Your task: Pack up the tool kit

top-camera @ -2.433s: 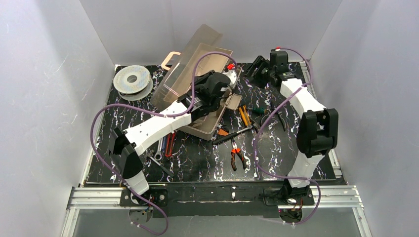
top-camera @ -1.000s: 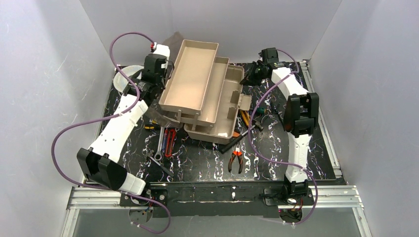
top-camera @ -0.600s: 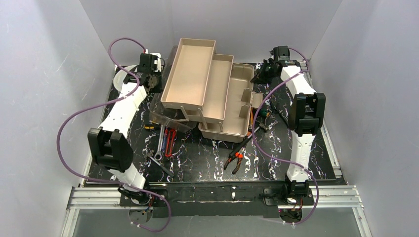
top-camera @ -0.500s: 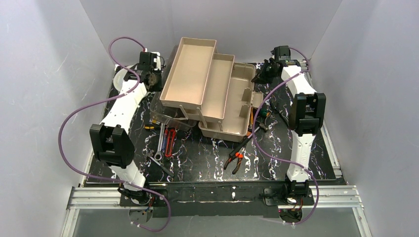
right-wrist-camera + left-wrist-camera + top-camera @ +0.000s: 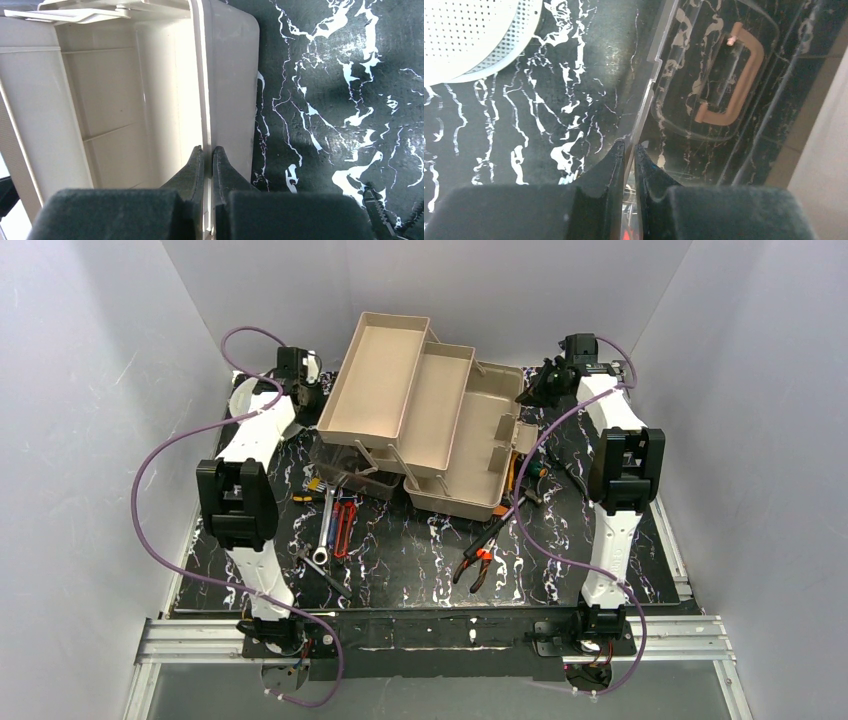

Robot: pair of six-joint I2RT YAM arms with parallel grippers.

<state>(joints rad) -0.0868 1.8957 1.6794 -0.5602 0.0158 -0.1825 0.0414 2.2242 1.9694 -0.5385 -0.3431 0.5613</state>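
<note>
since the earlier frame, the toolbox (image 5: pixel 478 430) has been pulled wide open and turned a little at the back of the bench (image 5: pixel 400 560), with its trays (image 5: pixel 385 375) spread out. the lid (image 5: pixel 689 45) is clamped at its edge by the left fingers (image 5: pixel 609 165), and the toolbox's side wall is clamped by the right fingers (image 5: pixel 192 170).

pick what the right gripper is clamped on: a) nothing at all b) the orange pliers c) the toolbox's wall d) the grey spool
c: in the right wrist view the right gripper is shut with the thin rim of the tan toolbox wall pinched between its fingers.
</note>
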